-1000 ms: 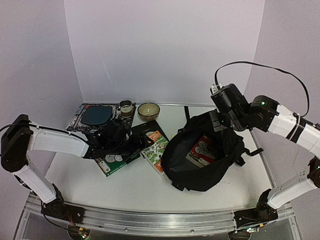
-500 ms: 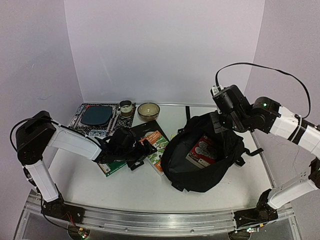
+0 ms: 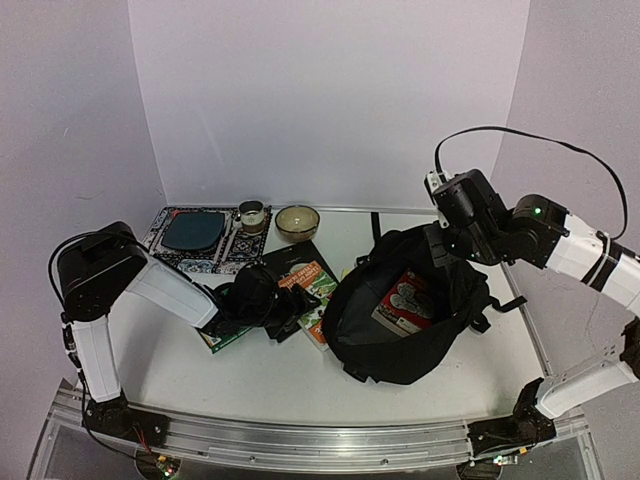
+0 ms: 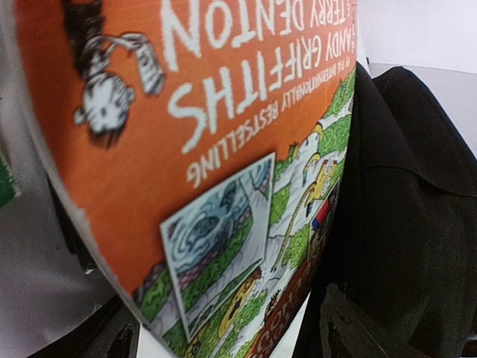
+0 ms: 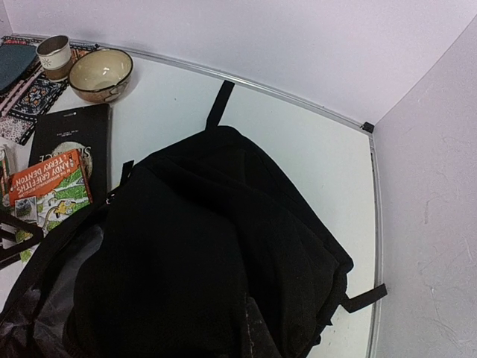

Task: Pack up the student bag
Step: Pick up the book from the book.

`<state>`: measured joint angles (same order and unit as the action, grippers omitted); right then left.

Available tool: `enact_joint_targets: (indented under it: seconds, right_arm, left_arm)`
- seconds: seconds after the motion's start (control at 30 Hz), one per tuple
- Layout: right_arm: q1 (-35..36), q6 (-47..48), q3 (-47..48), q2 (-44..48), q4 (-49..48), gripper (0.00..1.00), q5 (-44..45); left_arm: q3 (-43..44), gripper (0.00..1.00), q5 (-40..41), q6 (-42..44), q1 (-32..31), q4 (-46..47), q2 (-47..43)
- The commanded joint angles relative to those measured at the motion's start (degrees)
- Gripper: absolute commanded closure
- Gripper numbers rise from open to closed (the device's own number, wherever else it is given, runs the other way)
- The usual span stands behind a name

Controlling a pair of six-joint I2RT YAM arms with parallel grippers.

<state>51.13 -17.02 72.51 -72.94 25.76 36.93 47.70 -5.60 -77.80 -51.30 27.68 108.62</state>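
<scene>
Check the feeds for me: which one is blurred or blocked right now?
Left wrist: the orange book fills the frame at close range, its print slightly soft. Right wrist: sharp, but the student bag is a dark mass with little detail. Top external: evenly lit, clear.

Books (image 3: 314, 283) left of student bag (image 3: 400, 358)

The student bag (image 3: 405, 358) is made of soft matt black cloth; the book (image 4: 149, 149) is covered in glossy paper; the table (image 3: 250, 375) is finished smooth white.
</scene>
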Motion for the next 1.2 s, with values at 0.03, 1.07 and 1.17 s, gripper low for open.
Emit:
enact_joint_targets:
  seconds: [0.03, 1.07, 1.17]
  right_arm:
    - [-0.18, 0.75, -0.1, 2.55, -1.33, 1.0, 2.01]
    - [-0.15, 5.47, -5.05, 2.17, -1.34, 1.0, -7.67]
    - [-0.16, 5.74, -6.22, 1.85, -1.33, 1.0, -10.55]
  left_arm:
    - [-1.3, 0.25, 1.76, -1.45, 0.3, 4.69, 3.47]
    - [-8.75, 1.0, 4.0, 13.73, 5.86, -13.68, -25.72]
    - [-5.63, 1.0, 3.53, 18.0, 7.94, -21.99, -29.03]
